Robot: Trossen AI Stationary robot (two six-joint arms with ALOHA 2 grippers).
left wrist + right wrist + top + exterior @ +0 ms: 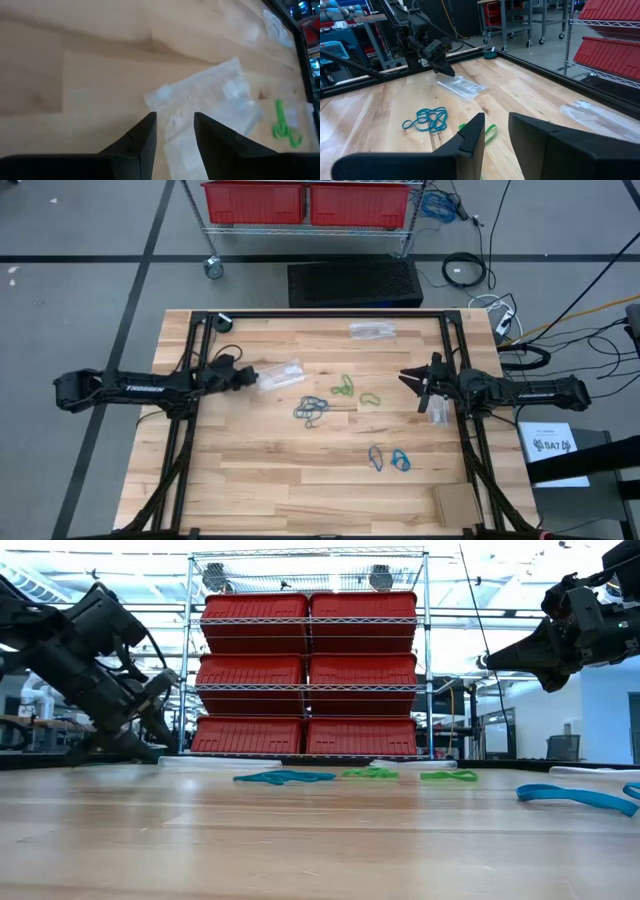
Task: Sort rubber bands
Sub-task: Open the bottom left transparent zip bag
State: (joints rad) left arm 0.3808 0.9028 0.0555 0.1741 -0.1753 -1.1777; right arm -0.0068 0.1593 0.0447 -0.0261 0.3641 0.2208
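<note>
My left gripper (252, 377): low over the worktop near its left edge, fingers (142, 145) a narrow gap apart, nothing between them; their tips sit at the end of a clear plastic bag (281, 374).
Clear plastic bag: flat on the wood, just past my left fingertips, toward the middle of the worktop.
My right gripper (408, 377): raised above the worktop near its right edge, fingers (470, 140) a narrow gap apart, holding nothing.
Rubber bands, green (343, 387): two small groups at the middle of the worktop, between my two grippers, nearer the right one.
Rubber bands, dark grey-blue (312, 410): a tangled cluster to the left of the green ones and slightly nearer the near edge.
Rubber bands, blue (388, 459): a pair farther toward the near right corner, apart from the rest.
Second clear bag (371, 330): near the far edge, right of centre.
Cardboard piece (455, 502): at the near right corner.
</note>
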